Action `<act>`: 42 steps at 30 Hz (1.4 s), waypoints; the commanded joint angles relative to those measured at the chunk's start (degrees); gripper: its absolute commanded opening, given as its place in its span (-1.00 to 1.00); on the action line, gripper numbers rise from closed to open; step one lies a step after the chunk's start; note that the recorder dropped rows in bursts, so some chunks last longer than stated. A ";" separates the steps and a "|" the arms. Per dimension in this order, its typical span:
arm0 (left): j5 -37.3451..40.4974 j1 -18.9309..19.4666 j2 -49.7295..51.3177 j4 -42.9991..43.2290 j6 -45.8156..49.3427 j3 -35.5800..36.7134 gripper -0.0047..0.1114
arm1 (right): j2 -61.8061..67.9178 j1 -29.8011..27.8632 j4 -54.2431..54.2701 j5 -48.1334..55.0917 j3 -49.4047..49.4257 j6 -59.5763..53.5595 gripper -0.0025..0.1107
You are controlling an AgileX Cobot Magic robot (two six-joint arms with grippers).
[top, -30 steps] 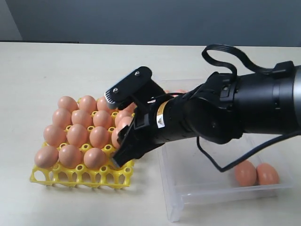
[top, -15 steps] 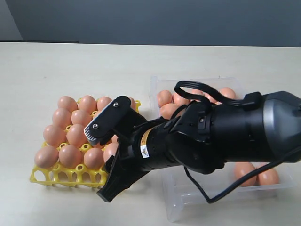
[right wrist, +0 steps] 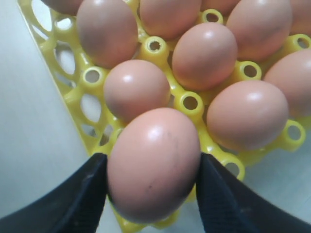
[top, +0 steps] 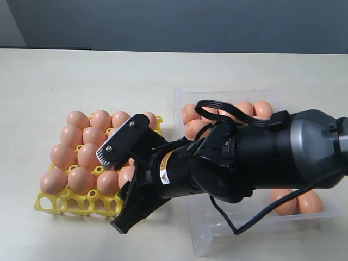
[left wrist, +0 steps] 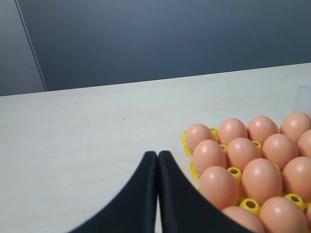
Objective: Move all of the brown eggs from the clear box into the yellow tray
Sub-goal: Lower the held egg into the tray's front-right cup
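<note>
Our right gripper (right wrist: 151,167) clamps one orange-brown egg (right wrist: 153,160) between part-open fingers above a corner cup of the bright yellow plastic lattice tray (top: 76,205), beside the clear plastic box (top: 217,236), both well short of the tabletop's far edge. Our left gripper (left wrist: 157,156) is pressed closed, empty.

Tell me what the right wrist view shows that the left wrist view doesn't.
Only the right wrist view shows the right gripper shut on one brown egg, held beside empty cups along the edge of the yellow tray. Only the left wrist view shows the left gripper, its fingers pressed together and holding nothing, with the dark wall behind. Both views show the tray with seated eggs in its cups, and the pale table.
</note>
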 commanded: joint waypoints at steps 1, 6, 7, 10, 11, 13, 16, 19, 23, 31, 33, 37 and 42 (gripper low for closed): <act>0.00 -0.60 -0.28 0.07 -0.08 -0.07 -0.91 | -0.36 -0.21 -1.35 -0.81 0.28 -0.47 -0.65; 0.00 -0.60 -0.28 0.07 -0.08 -0.07 -0.91 | -0.36 -0.21 -2.02 -0.81 0.28 -0.47 -0.54; 0.00 -0.60 -0.28 0.07 -0.08 -0.07 -0.91 | -0.36 -0.21 -2.02 -0.81 0.28 -0.47 -0.51; 0.00 -0.60 -0.28 0.07 -0.08 -0.07 -0.91 | -0.36 -0.21 -3.10 -0.81 0.28 -0.47 -0.38; 0.00 -0.60 -0.28 0.07 -0.08 -0.07 -0.91 | -0.36 -0.21 -3.10 -0.81 0.28 -0.47 -0.34; 0.00 -0.60 -0.28 0.07 -0.08 -0.07 -0.91 | -0.36 -0.21 -3.10 -0.81 0.28 -0.47 -0.19; 0.00 -0.60 -0.28 0.07 -0.08 -0.07 -0.91 | -0.36 -0.21 -3.10 -0.81 0.28 -0.47 -0.12; 0.00 -0.60 -0.28 0.07 -0.08 -0.07 -0.91 | -0.36 -0.21 -3.10 -0.55 0.28 -0.47 -0.12; 0.00 -0.60 -0.28 0.07 -0.08 -0.07 -0.91 | 0.74 -0.21 -3.10 -0.43 0.28 -0.47 -0.12; 0.00 -0.60 -0.28 0.07 -0.08 -0.07 -0.91 | 1.40 -0.21 -3.10 0.05 0.28 -0.47 0.07; 0.00 -0.60 -0.28 0.07 -0.08 -0.07 -0.91 | 1.40 -0.21 -3.10 0.29 0.28 -0.47 0.08; 0.00 -0.60 -0.28 0.07 -0.08 -0.07 -0.91 | 0.96 -0.21 -3.10 2.91 -0.33 -0.47 0.08; 0.00 -0.60 -0.28 0.07 -0.08 -0.07 -0.91 | -5.96 -0.21 -10.58 16.29 -8.06 1.81 0.08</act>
